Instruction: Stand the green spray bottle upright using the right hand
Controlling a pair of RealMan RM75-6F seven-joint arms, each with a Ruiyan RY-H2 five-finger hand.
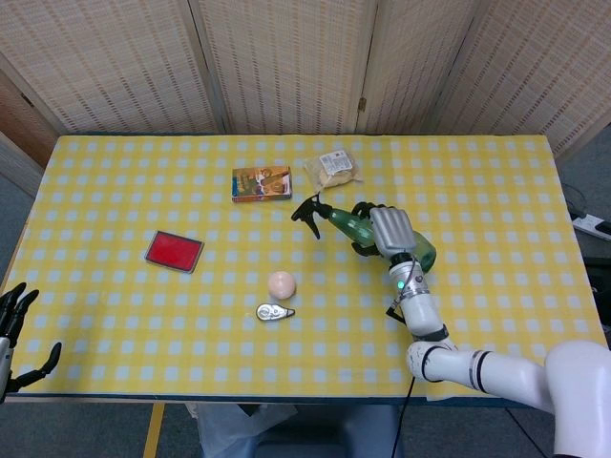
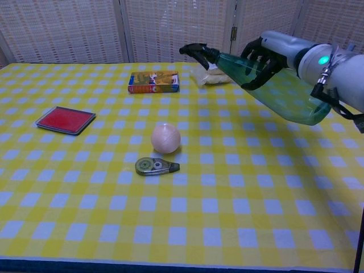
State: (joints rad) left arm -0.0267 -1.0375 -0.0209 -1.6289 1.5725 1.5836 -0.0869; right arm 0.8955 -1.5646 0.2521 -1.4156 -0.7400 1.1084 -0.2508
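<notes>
I hold the green spray bottle in the right hand, its fingers wrapped around the upper body; the bottle is clear of the worktop, tilted, with the black nozzle high and pointing left, so I judge the righting step to be partly done. The next move calls for rotating the base downward and lowering it onto bare checked cloth before release. The snack bag lies just beyond the nozzle, the book, pink ball, tape dispenser and red case lie further left, and the left hand hangs off the worktop edge with fingers spread, holding nothing.
</notes>
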